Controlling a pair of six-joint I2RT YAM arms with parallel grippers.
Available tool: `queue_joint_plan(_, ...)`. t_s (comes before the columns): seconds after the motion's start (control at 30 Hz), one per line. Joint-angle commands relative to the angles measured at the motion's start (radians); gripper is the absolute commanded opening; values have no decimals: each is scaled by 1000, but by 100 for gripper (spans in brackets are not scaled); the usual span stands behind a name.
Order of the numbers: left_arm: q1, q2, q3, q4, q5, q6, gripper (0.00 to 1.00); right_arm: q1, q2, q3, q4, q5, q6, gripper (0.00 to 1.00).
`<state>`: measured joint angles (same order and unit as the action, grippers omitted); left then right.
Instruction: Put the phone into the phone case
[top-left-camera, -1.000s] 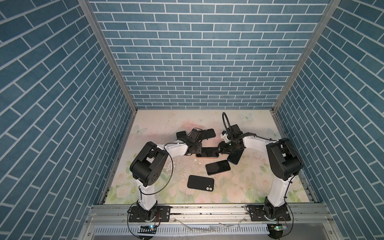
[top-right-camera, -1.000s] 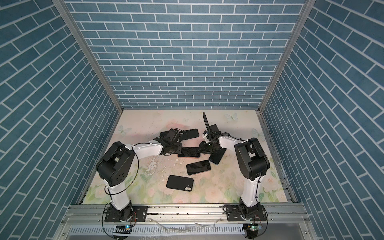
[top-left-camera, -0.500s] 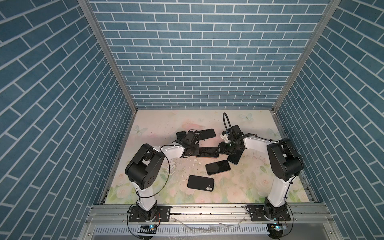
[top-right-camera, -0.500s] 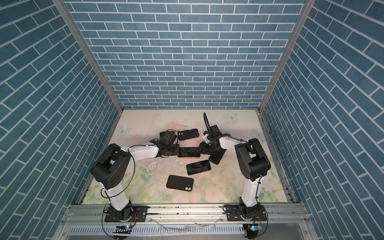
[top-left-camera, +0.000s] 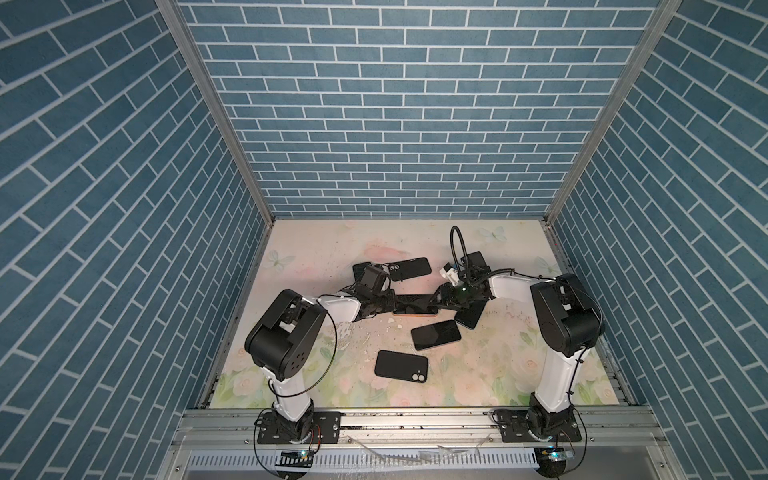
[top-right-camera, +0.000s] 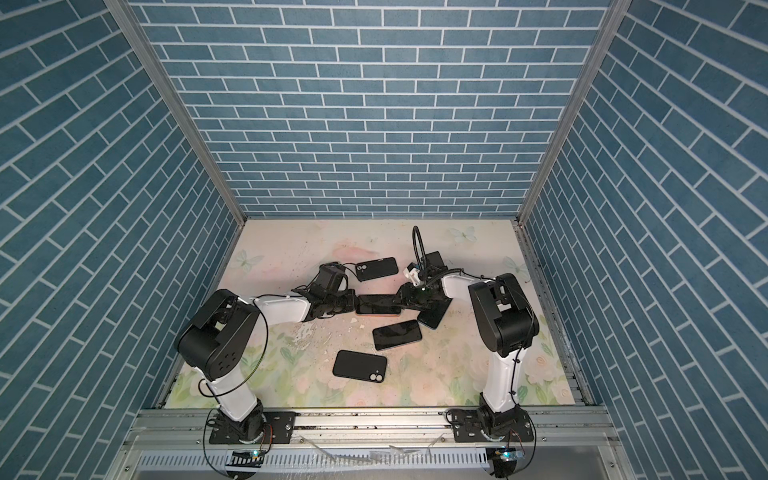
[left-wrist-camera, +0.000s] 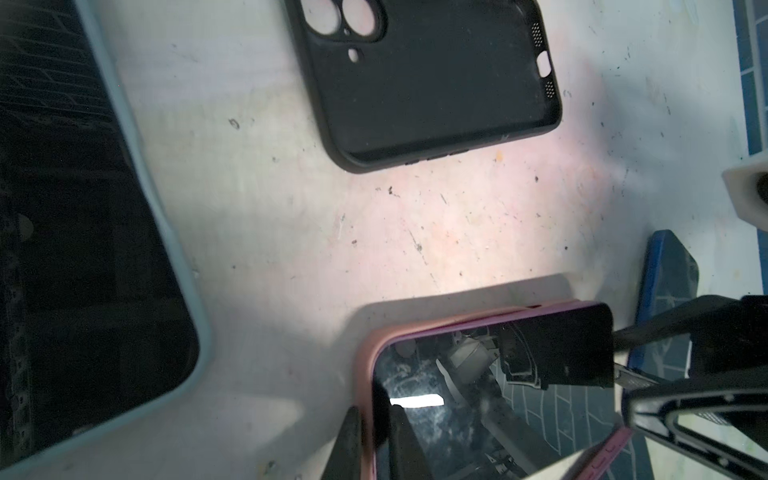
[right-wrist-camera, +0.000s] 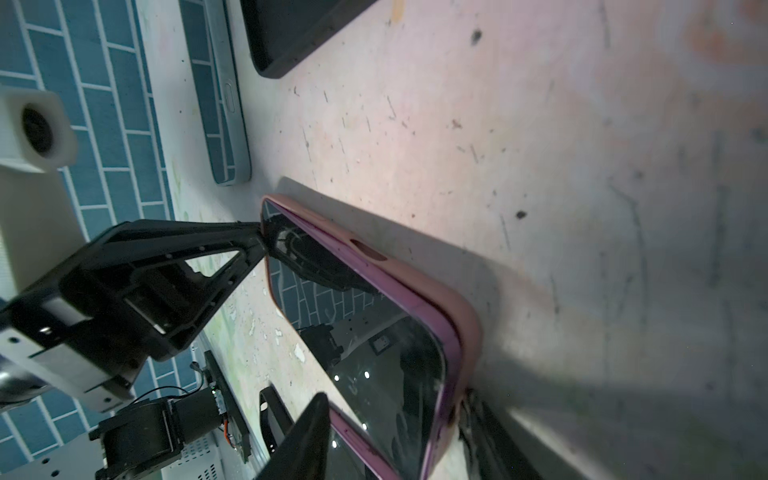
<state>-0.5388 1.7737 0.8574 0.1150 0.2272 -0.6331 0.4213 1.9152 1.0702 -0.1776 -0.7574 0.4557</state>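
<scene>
Lying flat mid-table behind a matte black round-cornered case, the glossy black rectangular phone sits in a matte pink round-rimmed case, its long axis running left–right between the arms. Left gripper, nearly closed, pinches the rim; right gripper, half-open, clasps the opposite end's width.

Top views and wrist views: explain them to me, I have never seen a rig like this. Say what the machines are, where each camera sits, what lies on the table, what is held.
Two robot arms stand at a flowery table, each ending in a two-fingered gripper. Both top views look down from two separate cameras overhead; each wrist view comes from a camera on an arm, close to its fingers. Between the arms is a phone in a pink case. The left gripper pinches the case's rim; the right gripper clasps the other end. Loose on the table: an empty black case, a second phone screen up, and more.
</scene>
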Motion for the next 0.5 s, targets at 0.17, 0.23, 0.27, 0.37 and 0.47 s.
queue_joint_plan(0.17,-3,-3,-105,33,153,-63,15,3,8,-57,212,-228,51,51)
queue_joint_plan(0.23,-1,-12,-116,43,153,-61,16,2,-3,-71,253,-251,68,51)
queue_joint_plan(0.27,0,-15,-121,44,152,-61,16,2,-8,-75,266,-260,73,51)
queue_joint_plan(0.37,8,-23,-141,71,164,-64,16,2,-20,-77,281,-273,78,50)
queue_joint_plan(0.47,13,-30,-154,100,187,-71,19,0,-23,-76,281,-275,78,50)
